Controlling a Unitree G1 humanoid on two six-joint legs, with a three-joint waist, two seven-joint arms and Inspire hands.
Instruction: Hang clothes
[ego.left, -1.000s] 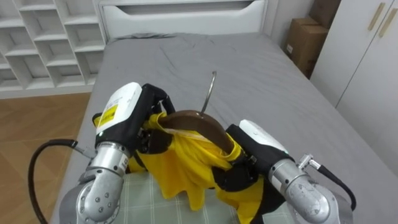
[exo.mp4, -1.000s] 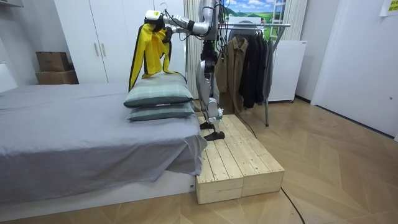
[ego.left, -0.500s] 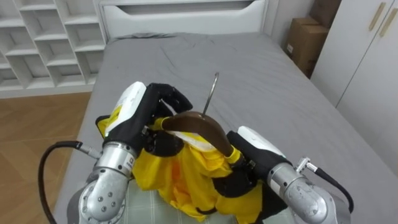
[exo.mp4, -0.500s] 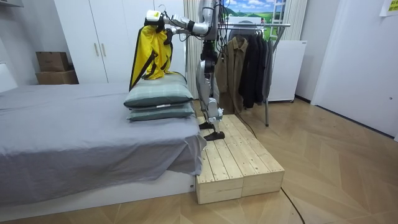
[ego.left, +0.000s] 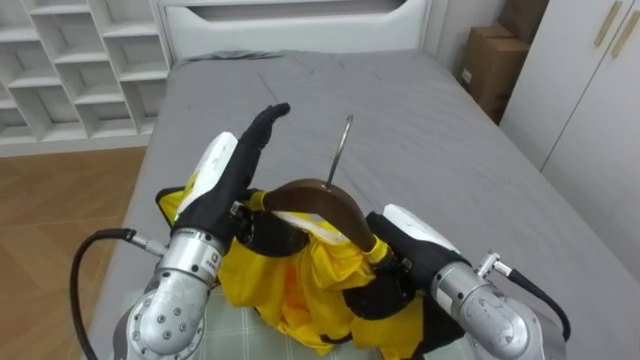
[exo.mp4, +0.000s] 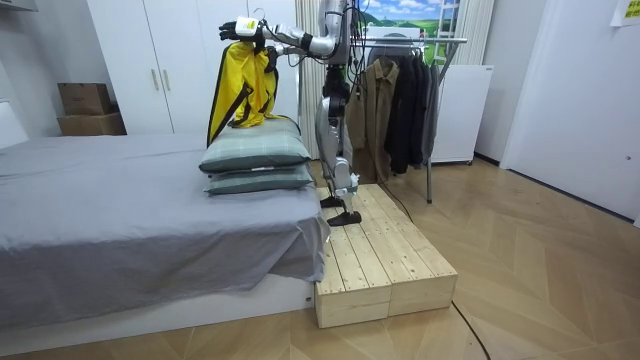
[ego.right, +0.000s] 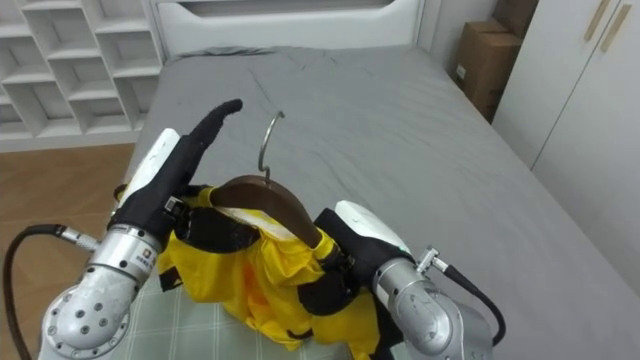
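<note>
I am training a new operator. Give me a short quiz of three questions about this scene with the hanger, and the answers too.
1. True or false: the left hand is curled round the hanger.
2. Where does the robot stand? A. on the wooden platform; B. on the bed; C. on a chair.
3. Fill in: the right hand grips the yellow ____.

Key: 1 false, its fingers are straight. 2 A. 3 garment.
</note>
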